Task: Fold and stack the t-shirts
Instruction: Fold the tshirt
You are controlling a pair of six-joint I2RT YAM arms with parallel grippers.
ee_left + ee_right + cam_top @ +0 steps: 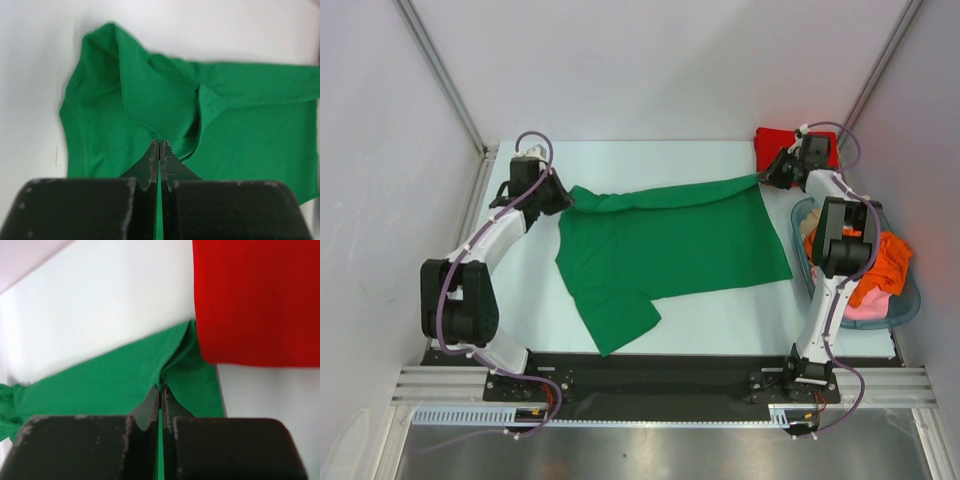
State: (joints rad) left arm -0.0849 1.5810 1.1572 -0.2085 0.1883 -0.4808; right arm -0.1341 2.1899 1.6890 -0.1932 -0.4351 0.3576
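Observation:
A bright green t-shirt [670, 245] lies spread across the middle of the white table, one sleeve pointing toward the near edge. My left gripper [563, 197] is shut on the green shirt [230, 125] at its far left corner, cloth pinched between the fingertips [159, 145]. At the far right corner my right gripper [765, 177] is shut on the same shirt [115, 385], its tips [160, 389] nipping a fold. The far edge is lifted and folded toward me between the two grippers. A folded red t-shirt [775, 147] [255, 300] lies at the far right corner of the table.
A pale blue basket [910, 300] stands at the table's right edge, holding orange [890, 258] and pink [868, 308] garments. White walls and metal frame posts enclose the table on the left, back and right.

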